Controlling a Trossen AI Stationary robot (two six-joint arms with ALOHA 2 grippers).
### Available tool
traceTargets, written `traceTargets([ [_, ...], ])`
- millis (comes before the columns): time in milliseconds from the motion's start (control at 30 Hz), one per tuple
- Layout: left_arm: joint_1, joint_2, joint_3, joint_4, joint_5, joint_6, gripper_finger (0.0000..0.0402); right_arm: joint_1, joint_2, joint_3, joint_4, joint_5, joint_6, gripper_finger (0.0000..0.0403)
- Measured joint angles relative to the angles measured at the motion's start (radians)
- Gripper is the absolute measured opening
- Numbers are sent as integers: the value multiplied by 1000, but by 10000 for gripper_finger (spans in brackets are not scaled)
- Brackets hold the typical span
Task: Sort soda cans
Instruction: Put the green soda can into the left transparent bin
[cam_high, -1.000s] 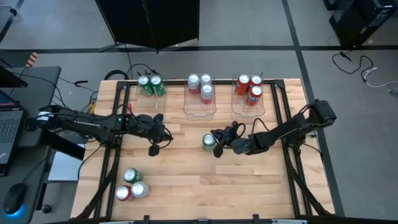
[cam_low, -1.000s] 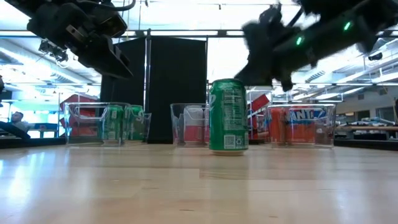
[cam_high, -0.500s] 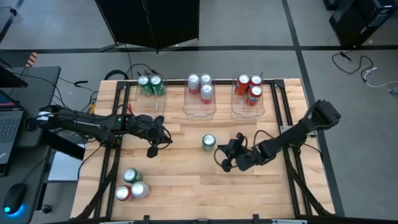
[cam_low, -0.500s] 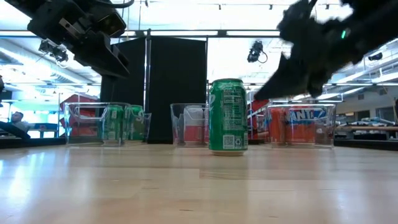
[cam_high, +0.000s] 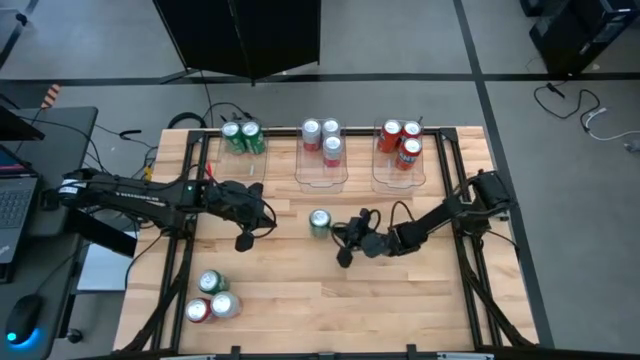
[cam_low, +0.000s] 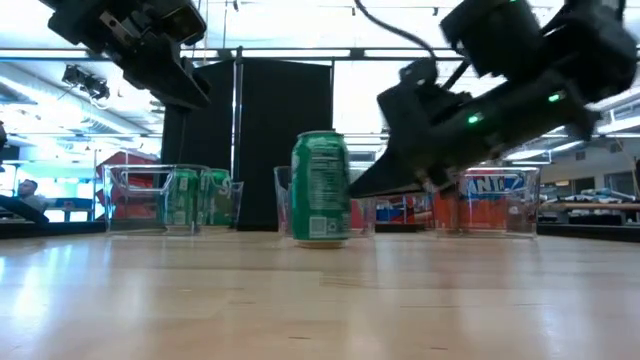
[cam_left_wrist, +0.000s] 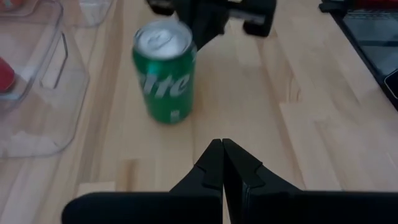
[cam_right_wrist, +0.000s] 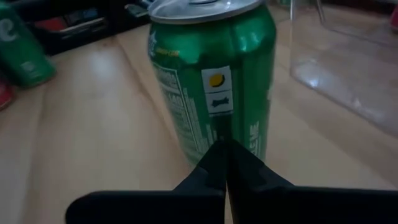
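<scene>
Closed right jaws against upright green can.

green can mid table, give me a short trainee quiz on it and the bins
1. True or false: the green can standing alone mid table is upright.
2. How many cans sit in the left bin at the far edge?
A) two B) three C) four
3. Fill in: the right gripper, jaws shut, sits right beside the lone can, on the side facing the ____ arm's base.

Key
1. True. The low view shows it standing on its base.
2. A. Two green cans; the middle bin and right bin hold three each.
3. Right. The left gripper, also shut, is on the can's other side, apart from it.
</scene>
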Motion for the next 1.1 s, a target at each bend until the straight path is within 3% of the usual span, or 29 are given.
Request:
traceTargets([
  [233, 0, 4, 41, -61, -3, -23, 1, -106, 112, 137, 11, -130, -102, 0],
  [667, 18, 40, 169, -222, -114, -74, 1, -213, 325, 443, -2, -294, -249, 0],
  [867, 84, 158, 335, -461, -120, -77, 1, -215, 337, 486, -37, -319, -272, 0],
  [1100, 131, 323, 609, -789, -122, -46, 10, -188, 313, 486, -78, -324, -279, 0],
])
